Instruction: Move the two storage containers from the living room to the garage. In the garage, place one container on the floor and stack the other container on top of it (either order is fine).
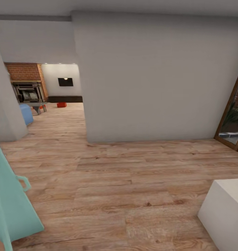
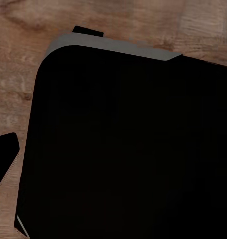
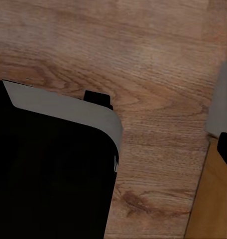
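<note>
Looking down from the head camera, I see light wood-plank floor (image 1: 133, 195) across the near ground. At 8 o'clock, close to me, a pale teal panel (image 1: 11, 205) with a small loop handle leans into view. At 4 o'clock, also close, sits the corner of a white block (image 1: 225, 212).

Both wrist cameras show a large black rounded body with a grey edge (image 2: 128, 144) (image 3: 49, 174) above the same plank floor. I cannot tell whether either end effector is wide, narrow or holding anything.

Farther out, a plain light grey wall (image 1: 157, 80) spans 12 to 2 o'clock, and a wood-framed glass door (image 1: 233, 115) stands at 3 o'clock.

Farthest, at 10 to 11 o'clock, an opening leads into the living room. There I see a blue sofa (image 1: 26, 113), a red brick fireplace (image 1: 25, 82), a wall TV (image 1: 65, 82) and a long dark low cabinet (image 1: 65, 99). One orange-red storage container (image 1: 61, 104) rests on the planks just in front of the cabinet. A second orange-red patch beside the sofa is too small to identify.
</note>
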{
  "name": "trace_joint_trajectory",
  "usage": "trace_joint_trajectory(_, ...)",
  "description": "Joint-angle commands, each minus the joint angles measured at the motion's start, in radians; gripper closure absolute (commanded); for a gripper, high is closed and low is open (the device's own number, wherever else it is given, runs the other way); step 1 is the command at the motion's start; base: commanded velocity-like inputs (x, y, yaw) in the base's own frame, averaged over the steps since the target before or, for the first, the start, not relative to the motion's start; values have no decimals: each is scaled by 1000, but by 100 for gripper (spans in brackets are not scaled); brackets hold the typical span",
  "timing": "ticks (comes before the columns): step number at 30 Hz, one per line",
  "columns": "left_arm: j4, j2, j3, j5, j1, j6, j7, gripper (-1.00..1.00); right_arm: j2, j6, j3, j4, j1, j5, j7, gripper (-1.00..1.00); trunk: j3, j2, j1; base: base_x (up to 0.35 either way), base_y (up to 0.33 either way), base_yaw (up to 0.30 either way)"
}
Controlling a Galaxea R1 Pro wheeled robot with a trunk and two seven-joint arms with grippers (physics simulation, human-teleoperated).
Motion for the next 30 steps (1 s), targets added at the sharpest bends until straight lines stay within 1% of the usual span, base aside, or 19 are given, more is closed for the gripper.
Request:
trace_joint_trajectory(1,-1,0,2,4,0,-2,1,-100,0,-5,5,3,-1,0,-4,-100,-1,0,1,324,0,0)
trace_joint_trajectory(22,-1,0,2,4,0,-1,1,-100,4,-2,3,3,-1,-1,-5,-100,-1,0,1,324,0,1)
trace_joint_trajectory(30,-1,0,2,4,0,-1,1,-100,3,-3,4,3,-1,-1,-5,-100,-1,0,1,324,0,159)
